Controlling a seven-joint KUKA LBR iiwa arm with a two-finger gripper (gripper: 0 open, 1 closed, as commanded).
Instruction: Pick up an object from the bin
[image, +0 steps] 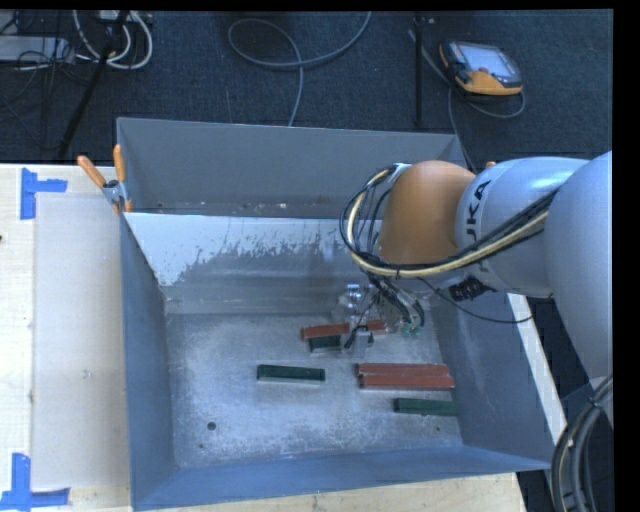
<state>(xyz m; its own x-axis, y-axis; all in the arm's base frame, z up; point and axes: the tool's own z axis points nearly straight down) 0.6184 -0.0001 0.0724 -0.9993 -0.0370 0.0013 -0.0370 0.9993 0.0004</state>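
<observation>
Grey metal bin (250, 300), floor largely bare, holding five small bar-shaped pieces, listed left to right. Item one: slim dark green bar (290, 373), lying flat left of centre, well apart from the walls. Item two: short red-brown bar (322, 331), mid-floor toward the back. Item three: stubby dark green piece (323, 344), touching the front edge of the short red-brown bar. Pincer (355, 333): low in the bin at the right end of that pair, tip at or just beside the short red-brown bar; whether it stands apart or together cannot be told, nor whether anything is clamped. Item four: longer red-brown block (405, 377), flat, right of centre, nearer the front. Item five: second dark green bar (425, 406), just in front of that block. Arm (540, 220) with orange cover (425, 215) and looped cables enters over the right rim.
</observation>
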